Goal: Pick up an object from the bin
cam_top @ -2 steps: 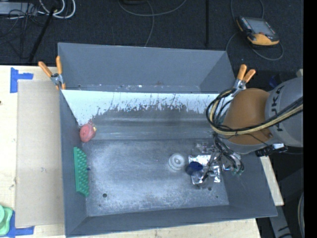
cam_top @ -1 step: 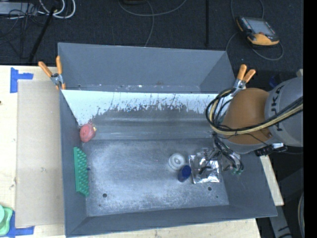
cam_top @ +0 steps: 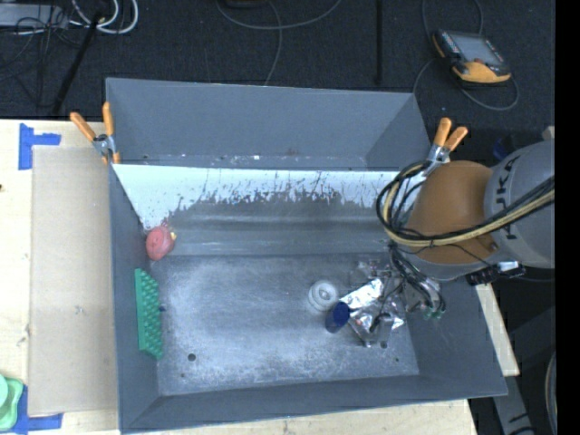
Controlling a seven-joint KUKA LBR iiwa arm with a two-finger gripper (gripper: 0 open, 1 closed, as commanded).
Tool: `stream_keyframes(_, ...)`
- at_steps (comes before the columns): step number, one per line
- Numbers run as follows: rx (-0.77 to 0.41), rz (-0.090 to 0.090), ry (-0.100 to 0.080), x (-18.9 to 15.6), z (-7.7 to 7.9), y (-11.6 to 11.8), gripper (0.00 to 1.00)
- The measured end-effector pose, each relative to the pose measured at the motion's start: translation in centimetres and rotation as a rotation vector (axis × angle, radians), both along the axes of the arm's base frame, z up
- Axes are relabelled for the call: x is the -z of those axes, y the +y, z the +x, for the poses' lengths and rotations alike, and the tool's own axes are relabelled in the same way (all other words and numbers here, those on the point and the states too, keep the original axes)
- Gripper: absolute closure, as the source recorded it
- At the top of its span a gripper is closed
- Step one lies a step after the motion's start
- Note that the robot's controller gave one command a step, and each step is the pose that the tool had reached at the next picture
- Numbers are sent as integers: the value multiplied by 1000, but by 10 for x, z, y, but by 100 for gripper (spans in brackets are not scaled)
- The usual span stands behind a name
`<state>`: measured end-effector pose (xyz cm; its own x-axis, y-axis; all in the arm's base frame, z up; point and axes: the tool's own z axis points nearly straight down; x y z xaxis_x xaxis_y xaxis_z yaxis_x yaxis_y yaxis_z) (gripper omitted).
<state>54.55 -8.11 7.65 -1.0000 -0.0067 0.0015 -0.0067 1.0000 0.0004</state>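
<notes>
pincer (cam_top: 376,323) beside a small blue object (cam_top: 337,316) (perhaps a cap).

You have the bin (cam_top: 272,401) evenly lit across its bottom, with a bright glare band crossing the far wall beneath a shaded upper strip, and the floor (cam_top: 317,53) behind left dim.

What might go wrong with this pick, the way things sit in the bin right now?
1. The gripper is low near the right wall of the bin, beside a small blue thing and a round whitish piece that lie close together; it may catch both or knock one away.
2. So near that sloped wall, a nudged thing could slide up against it and be harder to grasp.
</notes>
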Motion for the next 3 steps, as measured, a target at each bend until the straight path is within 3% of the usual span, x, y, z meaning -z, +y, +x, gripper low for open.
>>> stream_keyframes(1, -1, 0, 0, 0, 0, 0, 100)
stream_keyframes(2, -1, 0, 0, 0, 0, 0, 0)
stream_keyframes(3, -116, 1, 4, 8, -52, -9, 0)
